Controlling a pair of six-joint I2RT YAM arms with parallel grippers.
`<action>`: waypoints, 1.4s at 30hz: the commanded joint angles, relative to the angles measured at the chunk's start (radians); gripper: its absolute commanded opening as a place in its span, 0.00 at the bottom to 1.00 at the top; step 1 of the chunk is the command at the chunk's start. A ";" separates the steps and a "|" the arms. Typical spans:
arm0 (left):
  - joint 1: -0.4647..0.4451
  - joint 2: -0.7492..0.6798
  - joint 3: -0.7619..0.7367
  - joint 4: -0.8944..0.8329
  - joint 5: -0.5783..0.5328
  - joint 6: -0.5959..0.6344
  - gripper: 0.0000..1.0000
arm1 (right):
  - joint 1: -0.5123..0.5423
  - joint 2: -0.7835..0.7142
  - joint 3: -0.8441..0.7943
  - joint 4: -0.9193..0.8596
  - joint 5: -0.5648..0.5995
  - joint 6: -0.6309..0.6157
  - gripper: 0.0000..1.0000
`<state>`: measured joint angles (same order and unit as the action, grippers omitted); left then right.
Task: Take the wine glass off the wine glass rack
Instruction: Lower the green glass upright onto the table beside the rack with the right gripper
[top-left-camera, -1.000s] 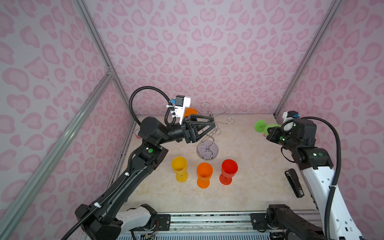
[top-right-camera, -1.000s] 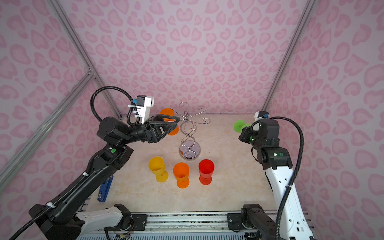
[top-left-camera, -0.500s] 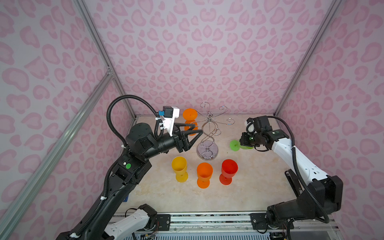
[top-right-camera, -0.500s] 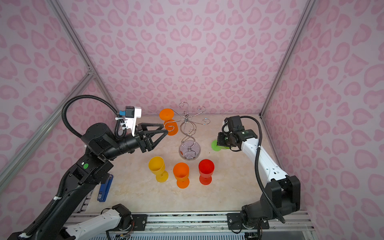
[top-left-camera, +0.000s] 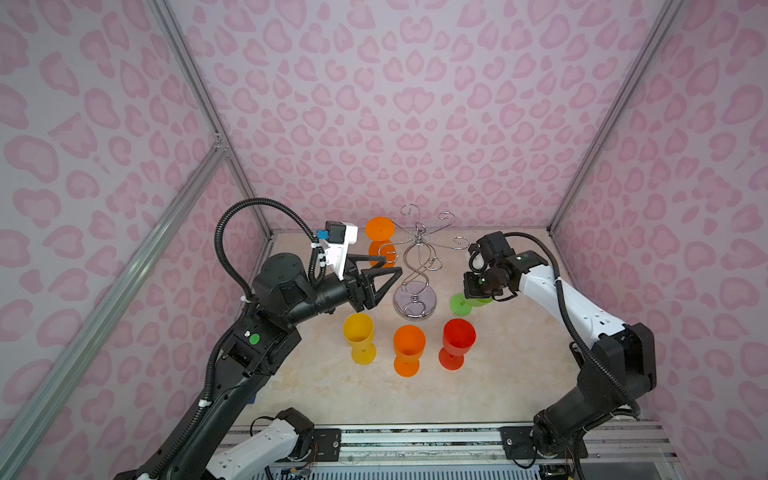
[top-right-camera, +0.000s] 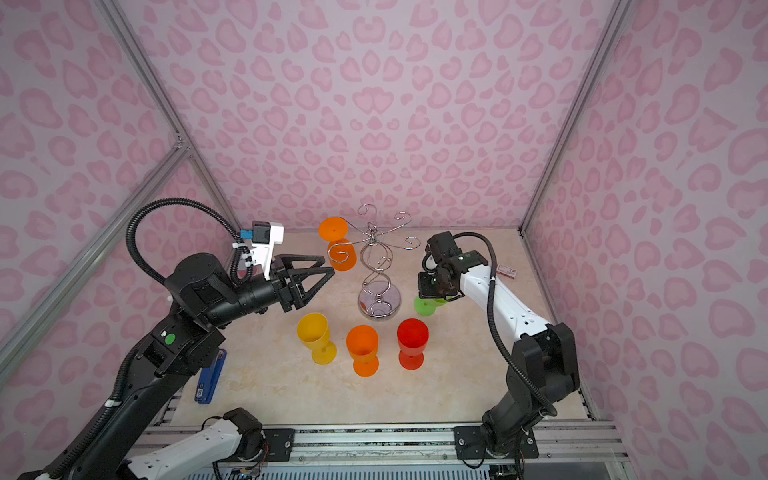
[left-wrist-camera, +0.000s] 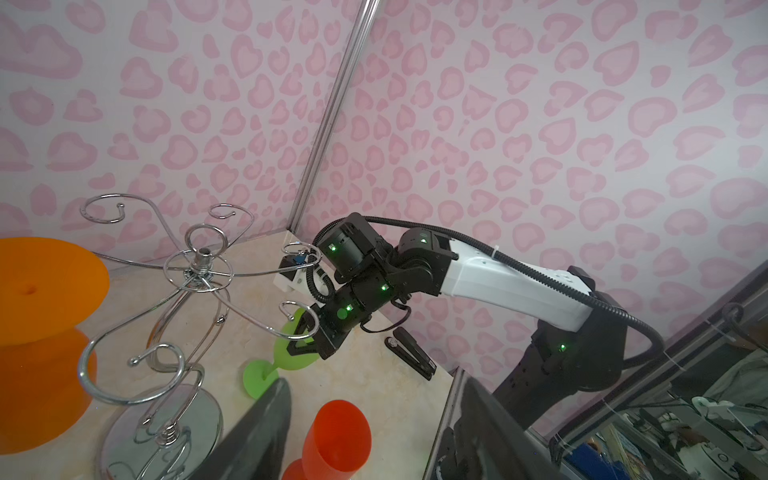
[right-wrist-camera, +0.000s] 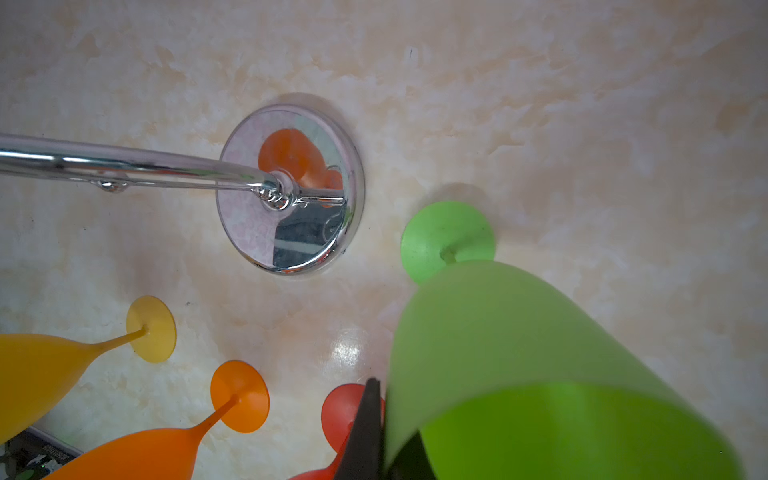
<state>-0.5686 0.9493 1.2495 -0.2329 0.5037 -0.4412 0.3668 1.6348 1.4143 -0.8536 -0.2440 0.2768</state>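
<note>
Right wrist view crops the green wine glass (right-wrist-camera: 519, 353) (bowl blurred).

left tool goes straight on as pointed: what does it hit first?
Probably the right tool holding the green glass; in the left wrist view the rack sits beside the line of the left tool. Depth unclear: it might clip the rack.

Even, soft light; faint shadows; glare spot on table (right-wrist-camera: 347, 351); green glass (right-wrist-camera: 519, 353) blurred near lens; wide-angle edge bending.
</note>
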 joint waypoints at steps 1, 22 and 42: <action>0.003 -0.006 -0.005 0.018 0.003 0.017 0.67 | 0.007 0.020 0.016 -0.056 -0.003 -0.014 0.00; 0.004 -0.004 -0.019 0.022 0.001 0.005 0.67 | 0.009 0.002 0.124 -0.079 -0.009 -0.018 0.36; 0.336 0.045 -0.028 0.095 0.111 -0.354 0.61 | -0.070 -0.455 -0.058 0.026 0.088 0.074 0.39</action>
<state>-0.2955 0.9710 1.2324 -0.2104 0.5213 -0.6628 0.3176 1.2270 1.3758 -0.8852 -0.1772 0.3225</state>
